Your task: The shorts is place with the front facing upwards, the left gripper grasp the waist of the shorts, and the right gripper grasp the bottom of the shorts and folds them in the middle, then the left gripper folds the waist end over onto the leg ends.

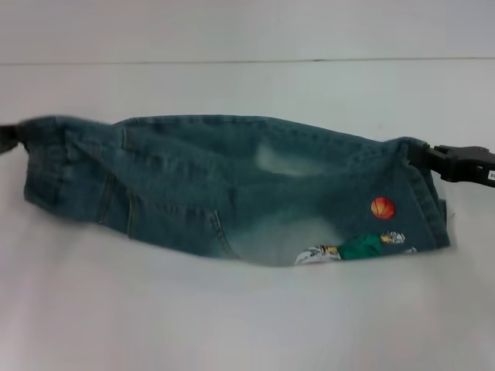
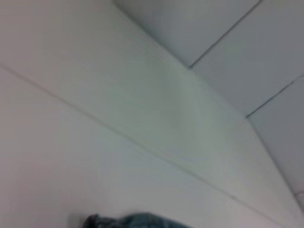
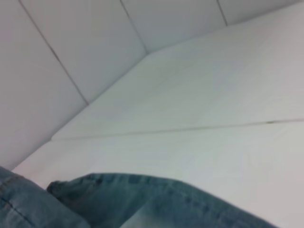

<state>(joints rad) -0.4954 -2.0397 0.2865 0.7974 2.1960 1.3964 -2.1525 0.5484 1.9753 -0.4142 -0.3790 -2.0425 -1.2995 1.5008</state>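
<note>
The blue denim shorts (image 1: 232, 185) hang stretched between my two grippers over the white table, doubled along their length, with the lower fold sagging towards the surface. The ruffled waist (image 1: 48, 162) is at the left end, where my left gripper (image 1: 17, 134) holds its upper corner at the picture's edge. The leg hems (image 1: 429, 205), with the cartoon print (image 1: 356, 247) and orange ball (image 1: 382, 207), are at the right end, held at the top corner by my right gripper (image 1: 418, 157). Denim (image 2: 137, 221) edges into the left wrist view, and more denim (image 3: 142, 204) shows in the right wrist view.
A white table (image 1: 247, 317) spreads under and around the shorts. A seam line (image 1: 247, 61) runs across the far side. Pale panelled walls (image 3: 71, 42) rise beyond the table.
</note>
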